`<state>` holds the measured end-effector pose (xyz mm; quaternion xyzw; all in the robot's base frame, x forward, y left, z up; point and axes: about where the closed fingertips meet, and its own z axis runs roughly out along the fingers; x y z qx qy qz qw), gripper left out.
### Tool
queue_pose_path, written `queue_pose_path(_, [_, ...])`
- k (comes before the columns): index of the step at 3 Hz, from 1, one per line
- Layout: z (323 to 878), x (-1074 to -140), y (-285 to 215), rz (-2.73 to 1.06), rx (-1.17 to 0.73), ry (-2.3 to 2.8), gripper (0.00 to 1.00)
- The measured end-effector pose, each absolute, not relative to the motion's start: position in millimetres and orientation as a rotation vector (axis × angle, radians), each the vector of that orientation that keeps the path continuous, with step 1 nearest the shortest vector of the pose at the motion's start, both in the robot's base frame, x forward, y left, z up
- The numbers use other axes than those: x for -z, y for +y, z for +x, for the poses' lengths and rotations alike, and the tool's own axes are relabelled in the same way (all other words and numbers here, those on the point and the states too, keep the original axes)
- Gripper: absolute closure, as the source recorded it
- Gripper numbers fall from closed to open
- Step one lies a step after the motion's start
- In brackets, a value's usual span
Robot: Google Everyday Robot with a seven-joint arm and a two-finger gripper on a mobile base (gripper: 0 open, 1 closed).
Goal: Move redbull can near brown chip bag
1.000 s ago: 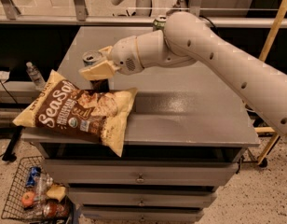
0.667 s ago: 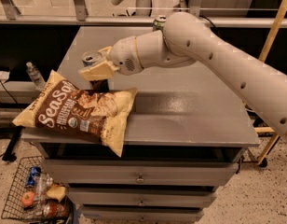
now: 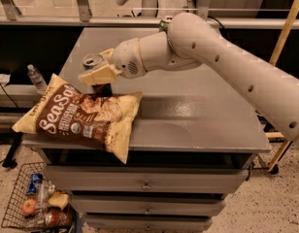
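The redbull can (image 3: 92, 60) shows its silver top and dark lower body at the back left of the grey table (image 3: 198, 125); the rest is hidden behind my gripper. My gripper (image 3: 102, 66) reaches in from the right with its cream fingers (image 3: 98, 74) at the can, opening. The brown chip bag (image 3: 81, 114), with white "SeaSalt" lettering and pale yellow edges, lies flat at the table's front left corner. It sits just in front of the can and gripper and overhangs the edge.
A small green thing (image 3: 164, 23) peeks out behind my arm at the back of the table. A wire basket (image 3: 21, 205) with several items sits on the floor at the lower left. A water bottle (image 3: 36, 76) stands left of the table. Drawers are below.
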<state>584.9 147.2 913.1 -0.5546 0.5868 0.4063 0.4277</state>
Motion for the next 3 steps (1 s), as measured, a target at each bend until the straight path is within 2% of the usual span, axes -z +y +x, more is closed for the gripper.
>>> queue_pose_path(1, [583.6, -913.0, 149.7, -1.389, -1.018, 1.463, 0.04])
queue_pose_path(3, [578.3, -918.5, 138.8, -1.406, -0.987, 1.477, 0.00])
